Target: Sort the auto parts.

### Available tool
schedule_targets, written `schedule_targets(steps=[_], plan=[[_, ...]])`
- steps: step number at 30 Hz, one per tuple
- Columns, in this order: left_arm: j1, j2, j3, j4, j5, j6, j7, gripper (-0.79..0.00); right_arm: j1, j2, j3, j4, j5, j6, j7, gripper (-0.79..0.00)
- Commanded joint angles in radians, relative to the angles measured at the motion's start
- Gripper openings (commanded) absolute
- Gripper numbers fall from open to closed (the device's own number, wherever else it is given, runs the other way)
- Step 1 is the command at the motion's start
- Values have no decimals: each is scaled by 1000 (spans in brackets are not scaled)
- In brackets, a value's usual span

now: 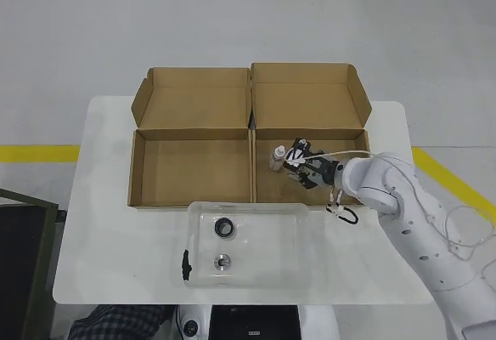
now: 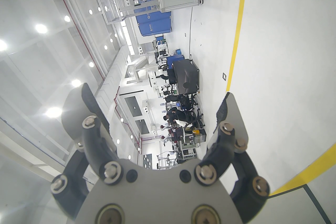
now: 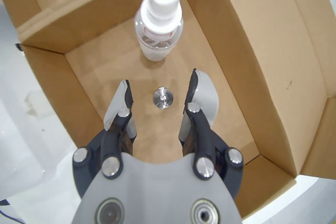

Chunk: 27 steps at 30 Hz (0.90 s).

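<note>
1. Right now the right gripper point(image 3: 160, 79) hangs inside the right box point(image 1: 269, 189), its two fingers spread apart with nothing between the pads.
2. Directly below the gap between those fingers, a small silver part point(image 3: 163, 99) lies flat on the cardboard floor; the fingers do not touch it.
3. Just beyond that part stands a bottle point(image 3: 159, 25), upright, clear-bodied with a white cap, close to the box's inner side wall, the one shared with the left box point(image 1: 193, 170).
4. Both boxes sit side by side on the white table point(image 1: 104, 212), walls touching, lids folded back away from the robot.
5. The left box shows only its bare brown floor.
6. On the robot's side of the boxes lies a clear tray point(image 1: 273, 255), its far edge just beside their near walls.
7. Two parts lie in the tray's left half: a black ring point(image 1: 224, 226) toward the boxes and a round metal disc point(image 1: 222, 261) nearer the robot, apart from each other.
8. A small black piece point(image 1: 185, 265) sits at the tray's left edge; what it is cannot be told.
9. The left gripper point(image 2: 156, 90) points out across the hall, away from the table, its fingers wide apart and gripping nothing.
</note>
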Motion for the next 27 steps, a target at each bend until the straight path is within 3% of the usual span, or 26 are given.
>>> schedule_targets(steps=[1, 8, 12, 27], plan=[[0, 0, 0, 0, 0, 0, 0, 0, -35, 8, 28, -62, 4, -4, 4, -369], [0, 0, 0, 0, 0, 0, 0, 0, -151, 25, 73, -240, 16, -9, -27, -317], [0, 0, 0, 0, 0, 0, 0, 0, -203, 25, 46, -309, -2, -12, -70, -326], [0, 0, 0, 0, 0, 0, 0, 0, -222, -7, -159, -316, -106, 20, -214, -376]])
